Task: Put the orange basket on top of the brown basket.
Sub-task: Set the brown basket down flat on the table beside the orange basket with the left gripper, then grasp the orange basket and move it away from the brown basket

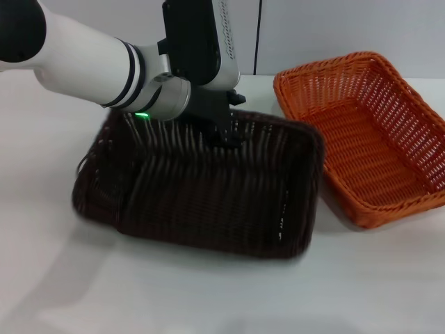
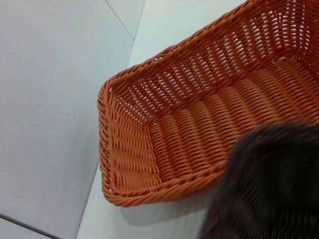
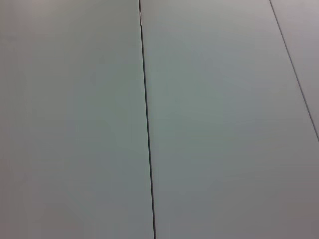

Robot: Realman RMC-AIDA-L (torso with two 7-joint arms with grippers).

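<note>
White counter holds both. The left end effector sits at the brown basket's far rim, apparently gripping it, though I can't tell for sure. The orange basket sits just beside it, untouched; it looks light and stiffish, so grab its braided rim.

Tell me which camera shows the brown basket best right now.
The head view: the whole brown basket shows there, beside the orange basket, with the left gripper at its far rim. The left wrist view catches only a corner; the right wrist view shows none.
</note>
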